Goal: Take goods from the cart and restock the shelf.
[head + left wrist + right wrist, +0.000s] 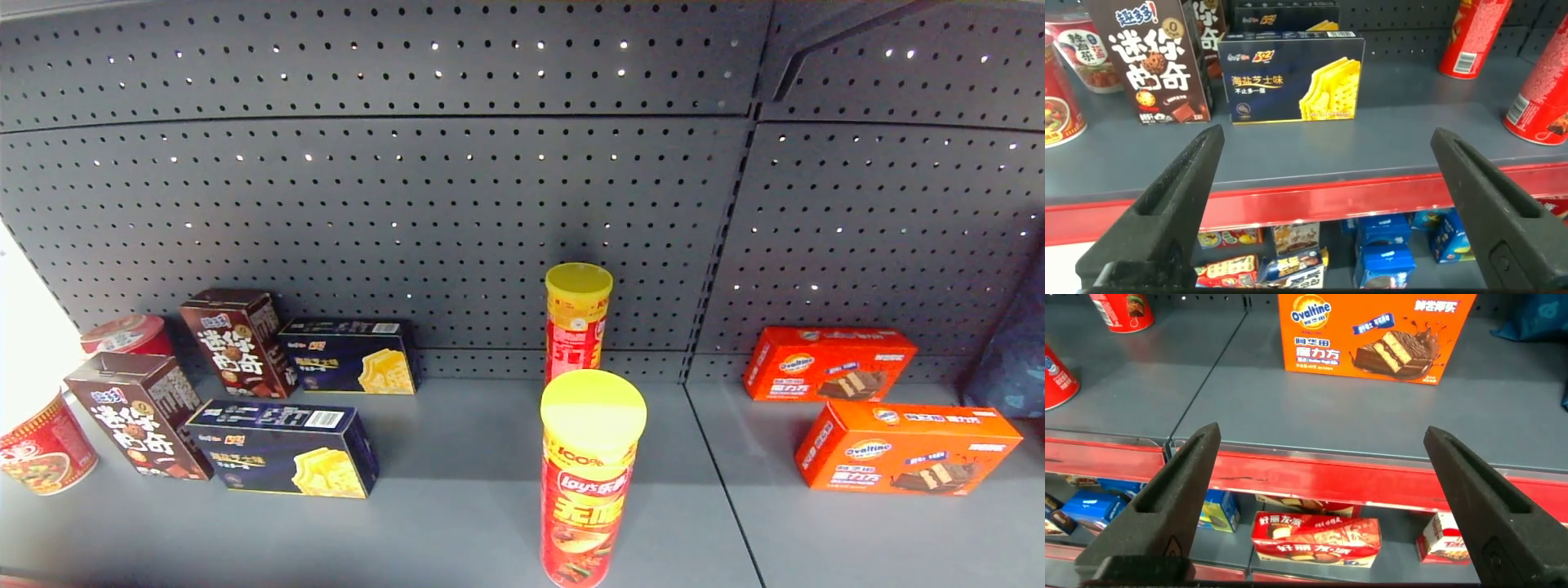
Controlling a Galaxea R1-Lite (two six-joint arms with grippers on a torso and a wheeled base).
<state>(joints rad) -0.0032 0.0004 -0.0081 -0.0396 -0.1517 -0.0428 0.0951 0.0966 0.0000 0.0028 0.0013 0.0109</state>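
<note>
End effectors (1327, 133) (1323, 431) wide open, empty, before shelf (1388, 151)

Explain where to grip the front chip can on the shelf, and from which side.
Probably best around the red body of the front chip can, below its yellow lid, coming level from the front of the shelf. It stands upright and round, with bare shelf either side for the jaws; a second can blocks the back.

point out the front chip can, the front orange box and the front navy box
front chip can (586, 506), head view, on its red side
front orange box (906, 457), head view, middle of its front face
front navy box (290, 465), head view, middle of its front face
</note>
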